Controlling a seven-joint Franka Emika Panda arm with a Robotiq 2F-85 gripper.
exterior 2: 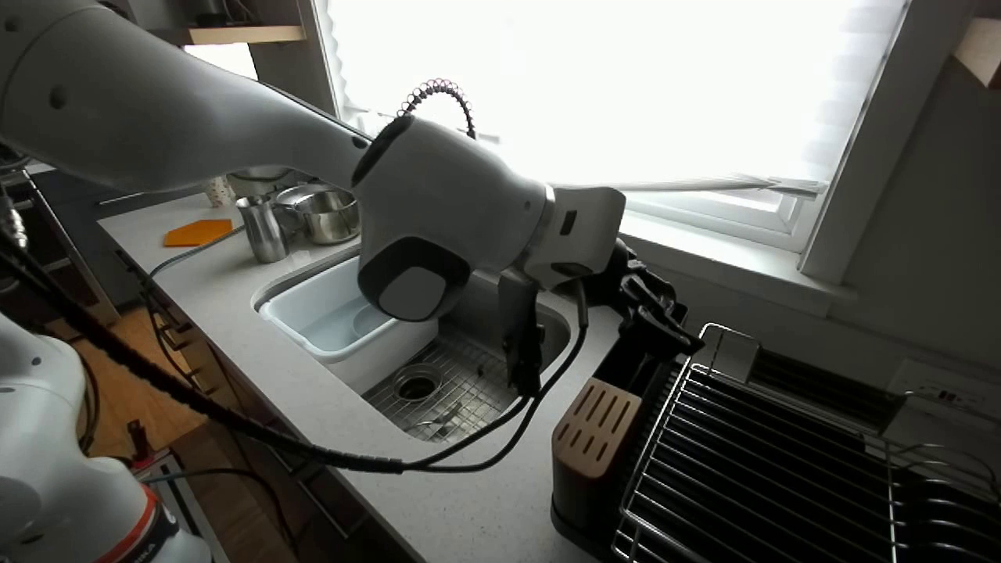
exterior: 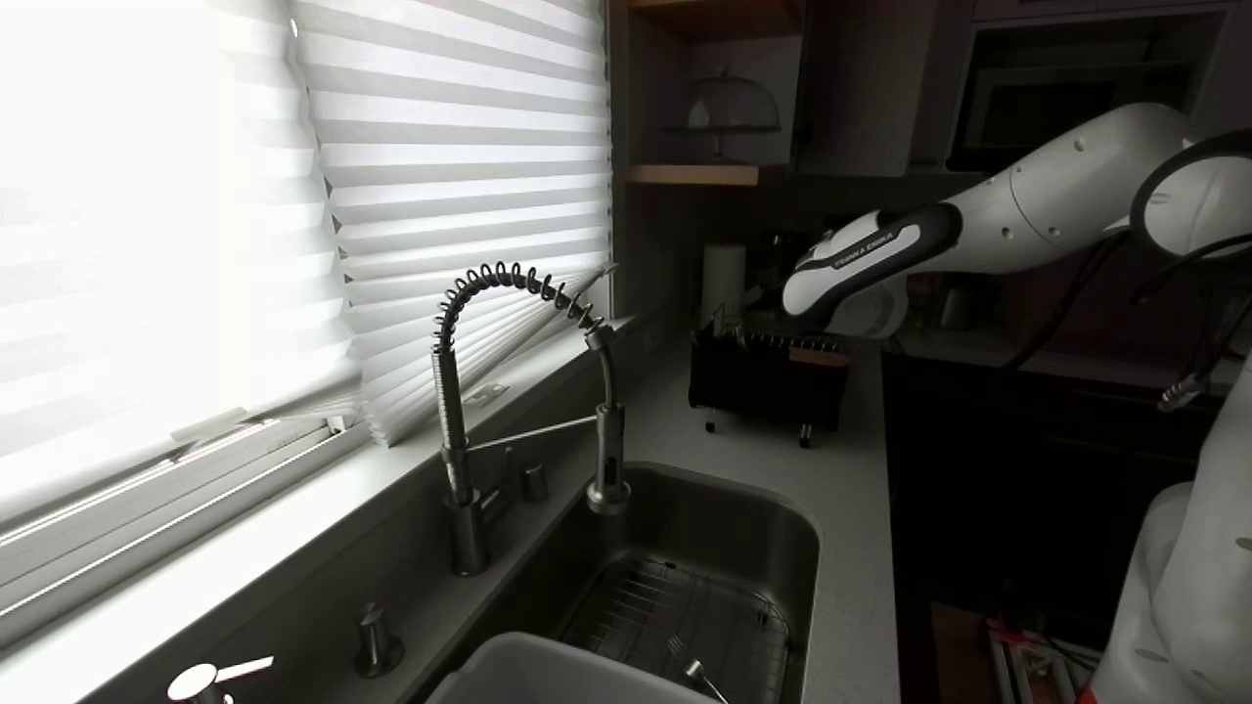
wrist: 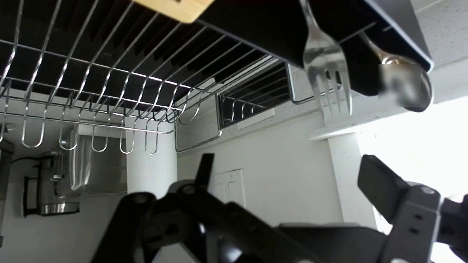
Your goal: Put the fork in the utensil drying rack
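A silver fork (wrist: 325, 62) stands tines-out in the black utensil holder (wrist: 263, 34) in the wrist view. A spoon (wrist: 393, 60), partly blurred, stands beside it. The holder has a wooden slotted cover (exterior 2: 598, 426) over one part and sits at the end of the wire drying rack (exterior 2: 751, 422). Another fork (exterior: 695, 670) lies in the sink; it also shows in an exterior view (exterior 2: 447, 418). My gripper (wrist: 289, 175) is open, with nothing between its fingers. In an exterior view the gripper (exterior 2: 672, 317) is close to the holder's window-side end.
The sink (exterior: 724, 508) has a wire grid and a plastic tub (exterior 2: 344, 356). A spring faucet (exterior: 450, 420) rises behind it. The window sill (exterior 2: 704, 258) and wall are close to the gripper. Steel pots (exterior 2: 332, 219) stand beyond the tub.
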